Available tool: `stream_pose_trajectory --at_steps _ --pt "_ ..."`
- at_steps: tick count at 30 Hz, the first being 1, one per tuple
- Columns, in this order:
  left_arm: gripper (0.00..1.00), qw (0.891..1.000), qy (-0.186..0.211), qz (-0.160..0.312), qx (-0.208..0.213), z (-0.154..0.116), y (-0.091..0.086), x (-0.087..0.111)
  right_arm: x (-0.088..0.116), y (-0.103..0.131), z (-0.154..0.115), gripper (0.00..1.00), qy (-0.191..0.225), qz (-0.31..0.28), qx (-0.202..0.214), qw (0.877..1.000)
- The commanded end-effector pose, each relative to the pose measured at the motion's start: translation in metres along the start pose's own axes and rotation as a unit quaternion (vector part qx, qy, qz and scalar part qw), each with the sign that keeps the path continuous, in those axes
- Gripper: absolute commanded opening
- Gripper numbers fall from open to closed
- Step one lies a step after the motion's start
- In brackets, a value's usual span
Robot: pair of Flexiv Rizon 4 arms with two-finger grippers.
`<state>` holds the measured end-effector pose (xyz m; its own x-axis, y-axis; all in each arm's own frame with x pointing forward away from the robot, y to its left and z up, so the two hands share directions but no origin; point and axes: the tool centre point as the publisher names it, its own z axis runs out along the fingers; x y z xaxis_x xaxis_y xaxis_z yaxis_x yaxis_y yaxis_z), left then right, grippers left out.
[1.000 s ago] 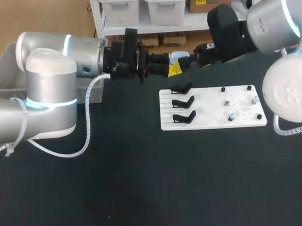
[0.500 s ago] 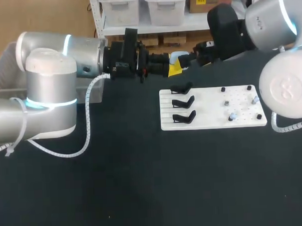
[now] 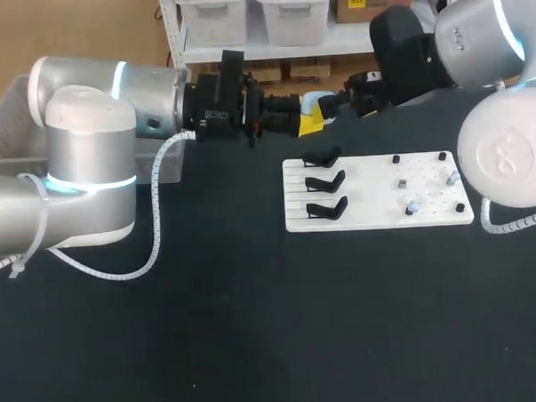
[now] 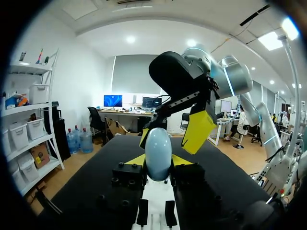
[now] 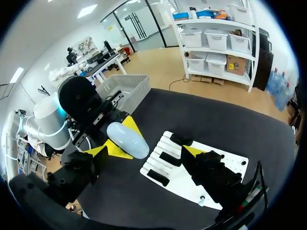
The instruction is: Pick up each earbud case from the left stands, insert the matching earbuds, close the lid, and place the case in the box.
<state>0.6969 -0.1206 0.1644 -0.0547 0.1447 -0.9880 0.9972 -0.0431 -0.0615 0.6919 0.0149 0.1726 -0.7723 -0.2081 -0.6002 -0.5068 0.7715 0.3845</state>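
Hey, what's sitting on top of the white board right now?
The white board carries three empty black stands at its left end and small black pegs and pale earbuds on its right half. The right arm is just beside its right edge.

Your pale blue earbud case (image 4: 158, 153), smooth and egg-shaped with no gap showing at the lid, is up off the tabletop. It is pinched between the fingers of the left hand (image 4: 158, 165), just past the far edge of the white board (image 3: 375, 216). The three black stands (image 3: 324, 181) on the board's left part are empty. Small pale earbuds (image 3: 412, 208) sit on its right part, too small to make out. The grey box (image 3: 7, 132) is at the far left.
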Motion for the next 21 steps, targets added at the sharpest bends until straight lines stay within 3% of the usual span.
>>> stream_pose_trajectory --at_steps 1,21 --pt "0.0 1.0 -0.002 0.002 -0.002 0.0 -0.001 0.001 -0.001 -0.002 0.001 1.0 0.0 0.002 0.003 1.0" --pt "0.0 1.0 -0.002 0.002 -0.002 0.0 -0.001 0.001 -0.019 -0.015 0.0 1.0 -0.011 0.012 0.02 1.0"
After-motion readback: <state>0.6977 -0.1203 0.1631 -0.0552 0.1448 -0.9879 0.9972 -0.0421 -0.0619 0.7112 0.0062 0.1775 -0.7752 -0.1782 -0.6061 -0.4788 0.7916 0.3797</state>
